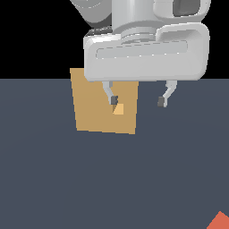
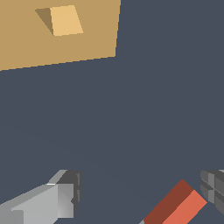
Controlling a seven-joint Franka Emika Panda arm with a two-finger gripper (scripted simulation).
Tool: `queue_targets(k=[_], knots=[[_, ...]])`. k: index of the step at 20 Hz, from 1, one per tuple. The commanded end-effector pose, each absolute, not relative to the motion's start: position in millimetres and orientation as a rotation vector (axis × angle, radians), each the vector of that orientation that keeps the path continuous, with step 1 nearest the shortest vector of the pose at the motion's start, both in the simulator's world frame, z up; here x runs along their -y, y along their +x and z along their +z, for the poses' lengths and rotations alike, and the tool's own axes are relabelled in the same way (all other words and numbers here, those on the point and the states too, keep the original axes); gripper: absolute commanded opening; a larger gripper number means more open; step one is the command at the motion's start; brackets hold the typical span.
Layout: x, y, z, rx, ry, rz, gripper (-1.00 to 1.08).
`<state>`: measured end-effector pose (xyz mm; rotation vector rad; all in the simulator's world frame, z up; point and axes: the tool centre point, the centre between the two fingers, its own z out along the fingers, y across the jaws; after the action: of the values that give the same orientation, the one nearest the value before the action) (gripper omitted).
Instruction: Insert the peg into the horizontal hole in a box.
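On the exterior view's left, the box (image 1: 105,107) is standing upright on the dark worktop (image 1: 67,179), its tan face showing the horizontal hole (image 1: 118,109) as a small lighter square right of and below the centre. Moving rightward, the gripper (image 1: 137,100) is hanging above the worktop with its jaws spread wide apart and holding nothing; one finger is crossing in front of the box face just beside the hole, the other is hanging clear of the box. Farthest right, at the bottom corner of the exterior view, only the red-orange end of the peg (image 1: 220,221) is showing, lying on the worktop well apart from the box. In the wrist view the peg (image 2: 177,204) is lying between the two fingers, nearer one, not yet touched. It looks like a stiff, light, smooth-sided bar, so it is probably asking for a square pinch across two flat sides, likely toward one half so the other end is left free for the hole.
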<state>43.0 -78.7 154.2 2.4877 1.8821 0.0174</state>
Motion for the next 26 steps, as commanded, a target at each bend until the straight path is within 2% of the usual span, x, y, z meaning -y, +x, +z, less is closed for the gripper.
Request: queue_targets(k=[1, 7, 15, 20, 26], knots=[[110.1, 48.6, 141.8, -1.747, 2.586, 0.013, 1.00], [182.5, 48.5, 113.5, -1.414, 2.790, 0.008, 1.00], [262.0, 25.0, 80.7, -1.002, 2.972, 0.002, 1.00], [287.3, 10.8, 69.1, -0.852, 3.022, 0.000, 1.00], [292.0, 7.1, 66.3, -0.827, 3.030, -0.002, 1.00]])
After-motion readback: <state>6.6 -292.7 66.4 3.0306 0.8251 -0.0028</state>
